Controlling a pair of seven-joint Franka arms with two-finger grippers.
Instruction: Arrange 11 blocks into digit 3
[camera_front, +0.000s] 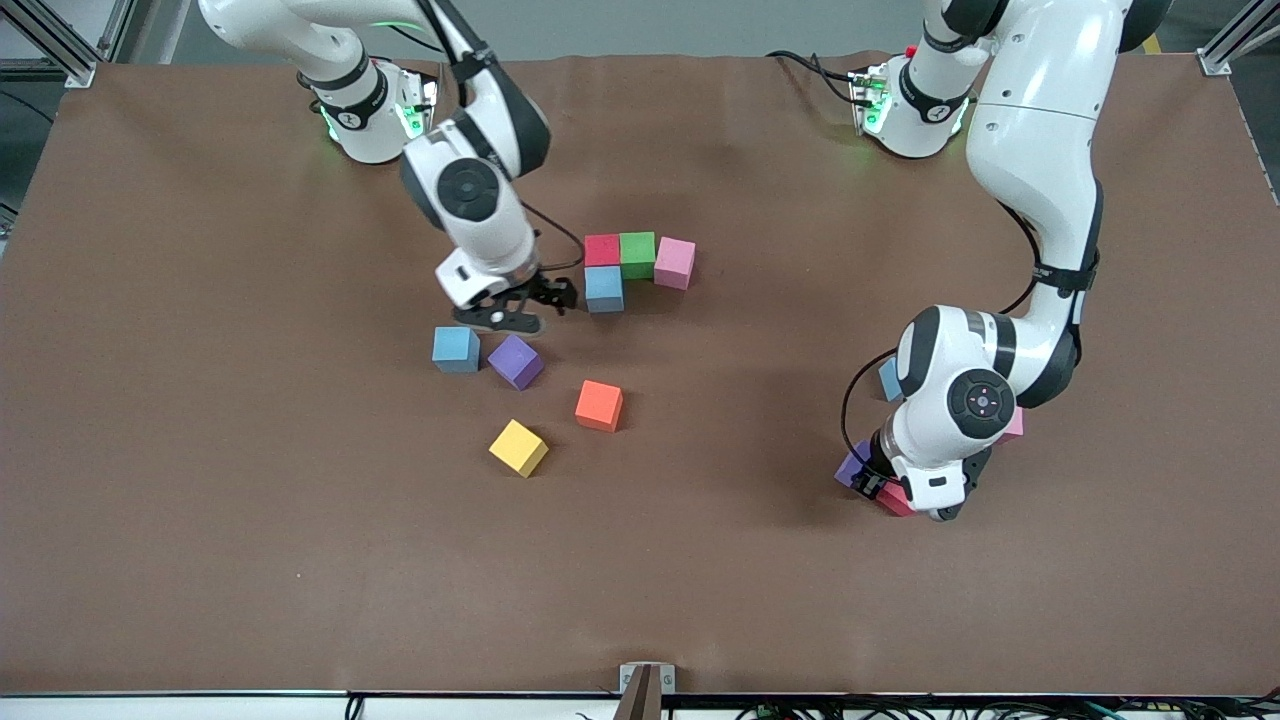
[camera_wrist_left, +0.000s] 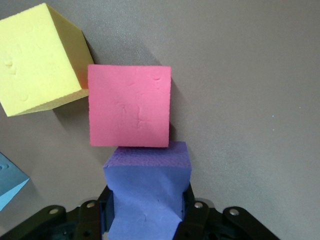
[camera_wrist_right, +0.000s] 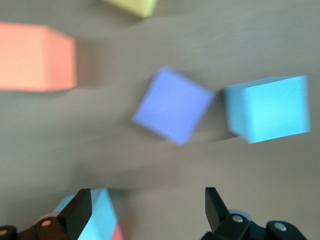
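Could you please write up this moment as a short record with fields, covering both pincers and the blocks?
left pincer: shut on the purple block, low at the left arm's end of the table
beside that grip: pink block, yellow block
right pincer: open, empty, over the loose purple cube and blue cube
started figure: red, green, pink in a row, blue under the red
other loose blocks: orange, yellow
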